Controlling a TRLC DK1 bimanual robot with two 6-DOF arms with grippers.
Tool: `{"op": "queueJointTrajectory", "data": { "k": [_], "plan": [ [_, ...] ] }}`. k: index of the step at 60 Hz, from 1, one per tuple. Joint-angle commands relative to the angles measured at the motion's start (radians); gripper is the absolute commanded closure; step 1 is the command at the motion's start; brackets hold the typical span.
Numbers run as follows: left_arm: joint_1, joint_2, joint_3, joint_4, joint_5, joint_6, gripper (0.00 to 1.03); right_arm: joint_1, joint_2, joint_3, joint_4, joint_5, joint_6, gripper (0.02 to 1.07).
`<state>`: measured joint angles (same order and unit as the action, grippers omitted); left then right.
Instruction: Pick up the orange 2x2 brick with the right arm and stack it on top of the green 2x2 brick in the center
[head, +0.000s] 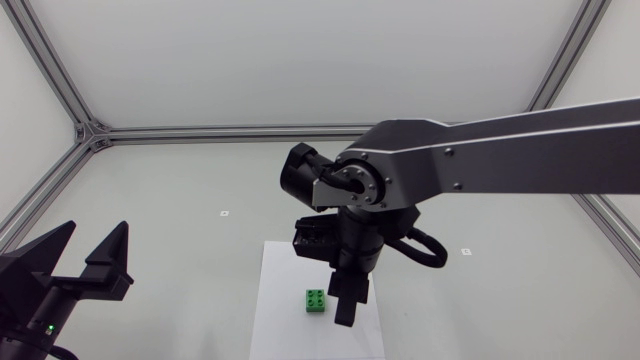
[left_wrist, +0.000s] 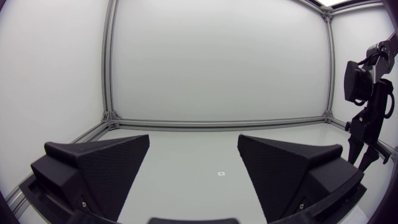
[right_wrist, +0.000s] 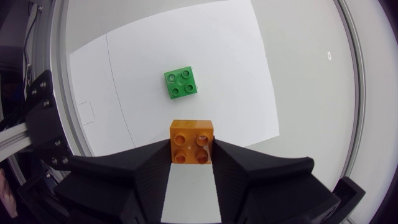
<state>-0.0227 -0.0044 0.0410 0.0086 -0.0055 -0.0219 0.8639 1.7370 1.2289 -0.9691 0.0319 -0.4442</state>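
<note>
Right arm (head: 500, 150), silver-grey links with black joints, comes in from the right and reaches past the middle of the white worktop (head: 180, 180); its wrist points down over the white paper sheet (head: 275, 300) at the near centre

Right jaws: closed on the orange 2x2 plastic brick (right_wrist: 192, 142). Both black wedge fingers press its opposite sides, brick at the tips, studs facing up toward the wrist camera. Head view does not show the orange brick; the wrist hides it

Green 2x2 plastic brick (head: 316, 300): on the paper sheet, studs up, just left of the right jaws' fingers in the head view. In the right wrist view the green brick (right_wrist: 181, 83) lies ahead of the jaws, apart from the orange brick, not touching it, slightly turned against it. The orange brick is several centimetres above the sheet (right_wrist: 217, 74)

Left arm (head: 40, 300): at the near-left corner of the worktop. Left jaws: wide apart, tips pointing toward the far side

Left wrist view looks across the worktop; the right arm (left_wrist: 367, 93) shows at its far right, hanging downward

Small marks on the worktop (head: 224, 213) and (head: 466, 251), either side of the sheet
</note>
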Motion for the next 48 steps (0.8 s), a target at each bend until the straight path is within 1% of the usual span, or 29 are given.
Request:
{"op": "queueJointTrajectory", "data": {
  "k": [1,24,48],
  "plan": [
    [0.003,-0.008,-0.041,-0.015,0.004,0.013,0.04,0.018,0.045,0.04,-0.002,0.014,-0.042,1.01],
    [0.003,-0.008,-0.041,-0.013,0.004,0.013,0.04,0.061,0.137,0.112,0.027,0.017,-0.152,1.01],
    [0.003,-0.008,-0.041,-0.015,0.004,0.013,0.04,0.075,0.19,0.141,0.026,0.006,-0.179,1.01]
  ]
}}
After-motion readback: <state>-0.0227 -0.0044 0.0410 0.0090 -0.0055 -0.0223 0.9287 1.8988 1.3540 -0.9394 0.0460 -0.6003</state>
